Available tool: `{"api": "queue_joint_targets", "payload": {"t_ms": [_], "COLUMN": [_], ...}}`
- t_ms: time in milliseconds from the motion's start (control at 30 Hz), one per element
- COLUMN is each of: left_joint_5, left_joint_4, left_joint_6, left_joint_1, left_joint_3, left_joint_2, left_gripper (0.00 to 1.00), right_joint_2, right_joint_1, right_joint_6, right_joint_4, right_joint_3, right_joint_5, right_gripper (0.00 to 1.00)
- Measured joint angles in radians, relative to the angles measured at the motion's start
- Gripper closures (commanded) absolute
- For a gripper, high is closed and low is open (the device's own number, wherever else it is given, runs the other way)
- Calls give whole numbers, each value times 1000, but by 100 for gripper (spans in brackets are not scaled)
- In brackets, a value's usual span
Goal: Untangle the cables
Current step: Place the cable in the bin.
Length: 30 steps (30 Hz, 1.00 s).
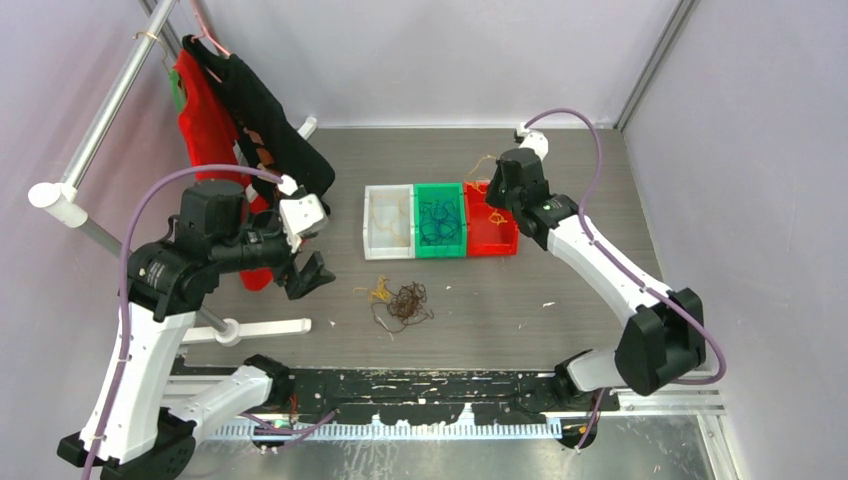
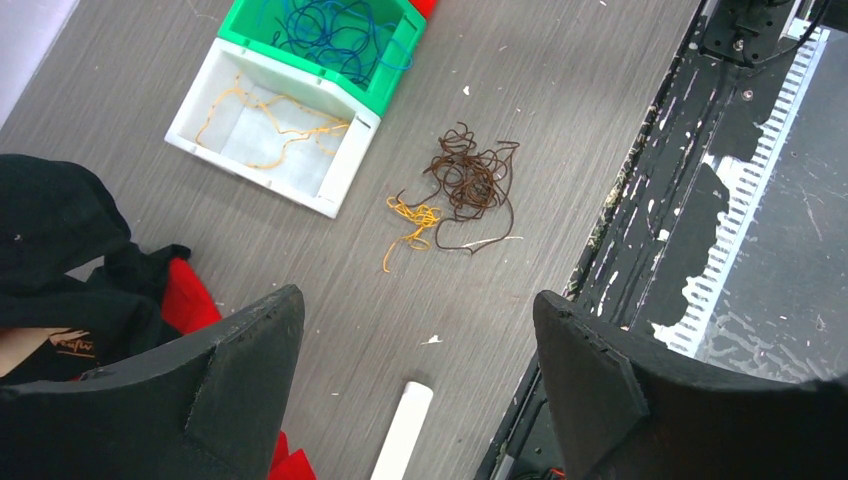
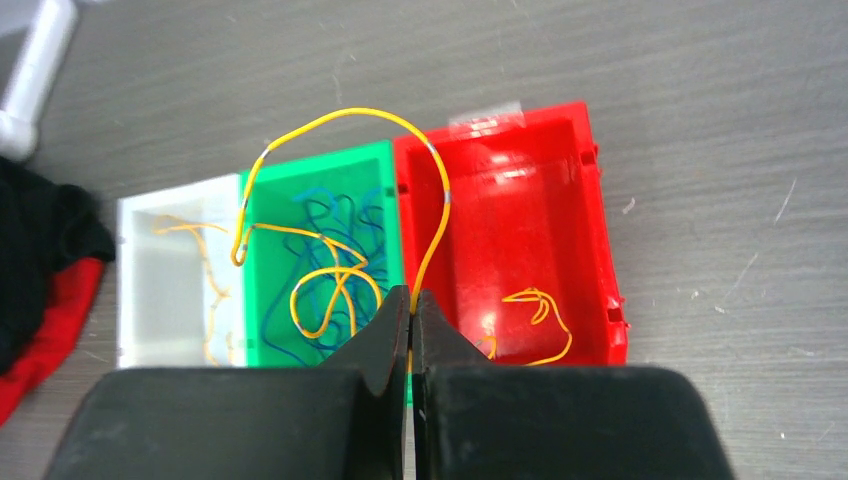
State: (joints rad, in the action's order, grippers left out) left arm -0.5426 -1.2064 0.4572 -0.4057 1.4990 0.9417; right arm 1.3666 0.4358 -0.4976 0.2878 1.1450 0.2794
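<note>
The loose cables lie mid-table: a dark brown tangle (image 1: 408,303) (image 2: 470,185) with a small yellow-orange clump (image 1: 378,291) (image 2: 415,217) beside it. My left gripper (image 1: 310,275) (image 2: 420,320) hovers open and empty, left of and apart from them. My right gripper (image 1: 495,195) (image 3: 412,300) is shut on a yellow cable (image 3: 350,110), which arches up and hangs in loops over the green bin (image 3: 320,158). Blue cables (image 3: 310,200) lie in that bin. Another yellow cable (image 3: 540,305) lies in the red bin (image 3: 520,220).
A white bin (image 1: 388,255) with pale orange strands (image 2: 265,120), the green bin (image 1: 440,254) and the red bin (image 1: 505,250) stand in a row. A rack with red and black garments (image 1: 250,110) and its white foot (image 1: 260,328) stands left. A black rail (image 1: 420,385) runs along the near edge.
</note>
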Motion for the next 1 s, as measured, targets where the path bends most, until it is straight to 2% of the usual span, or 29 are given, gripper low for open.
{"api": "queue_joint_targets", "payload": {"t_ms": [267,567,633,767,833,1000], "left_joint_5": [0,0,0,0,0,1], "left_joint_4": [-3,-3,-3,-3,-3,-5], "left_joint_6": [1,5,5,5,5,5], "left_joint_1": [0,0,0,0,0,0], "left_joint_3": [0,0,0,0,0,0], "left_joint_2": [-4,-4,-4,-4,-4,-3], "left_gripper": [15,15,15,15,15,15], "right_joint_2": [124,163,175,206,225,250], "right_joint_1": [-25,-26,-26,-26,-26,-26], "right_joint_6": [-20,-24,-24,-16,-7,10], "right_joint_4": [-4,62,83,122,139,164], "right_joint_3": [-38,-44,-43,-26,-5,58], "right_joint_5": [-20,34,54,78,82,87], "right_gripper": [99,96,90,67,59,57]}}
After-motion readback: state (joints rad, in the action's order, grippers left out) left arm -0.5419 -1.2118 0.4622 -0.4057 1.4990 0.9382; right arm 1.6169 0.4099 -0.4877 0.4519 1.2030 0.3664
